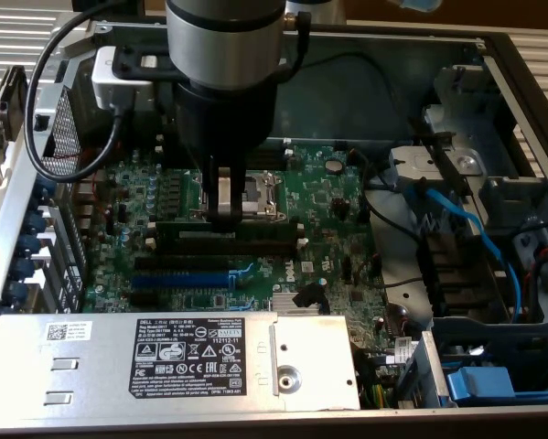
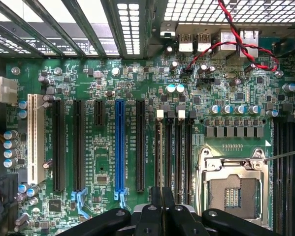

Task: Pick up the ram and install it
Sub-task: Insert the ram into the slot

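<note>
Your claw (image 1: 226, 216) is pressed nearly together, pinching the ram (image 1: 255, 232) by its top edge. The stick stands on edge over the black memory slots (image 1: 177, 261), just beside the processor socket (image 1: 260, 194). Whether it is seated, you cannot tell. If the stick is tilted or off the groove, pressing could bend it or make it slip from the narrow pinch.

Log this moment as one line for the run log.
gripper | shut on the ram | ram on edge, lengthwise over the black memory slots | seated: cannot tell
</note>
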### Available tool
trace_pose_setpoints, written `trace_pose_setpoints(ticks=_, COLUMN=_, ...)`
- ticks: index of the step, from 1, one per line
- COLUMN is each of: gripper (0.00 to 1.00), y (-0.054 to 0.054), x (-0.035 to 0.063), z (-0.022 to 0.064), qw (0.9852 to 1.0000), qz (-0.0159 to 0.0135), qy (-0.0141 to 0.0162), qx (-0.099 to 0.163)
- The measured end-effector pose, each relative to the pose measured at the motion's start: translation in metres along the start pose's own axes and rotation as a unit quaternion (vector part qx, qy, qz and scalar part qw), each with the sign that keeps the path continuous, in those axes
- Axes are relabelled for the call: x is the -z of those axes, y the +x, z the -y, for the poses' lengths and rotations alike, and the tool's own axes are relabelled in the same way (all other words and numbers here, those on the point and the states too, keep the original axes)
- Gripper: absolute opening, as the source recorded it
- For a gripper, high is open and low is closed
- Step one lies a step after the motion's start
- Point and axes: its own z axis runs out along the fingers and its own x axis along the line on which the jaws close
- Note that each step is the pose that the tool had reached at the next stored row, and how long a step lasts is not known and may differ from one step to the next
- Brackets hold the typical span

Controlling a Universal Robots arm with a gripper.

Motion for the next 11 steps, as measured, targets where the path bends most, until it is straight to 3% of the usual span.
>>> trace_pose_setpoints(ticks=11, gripper=0.12, y=-0.0001, x=-0.0001, z=0.0018, qw=1.0000, qz=-0.0001, qy=-0.0035, qx=0.002)
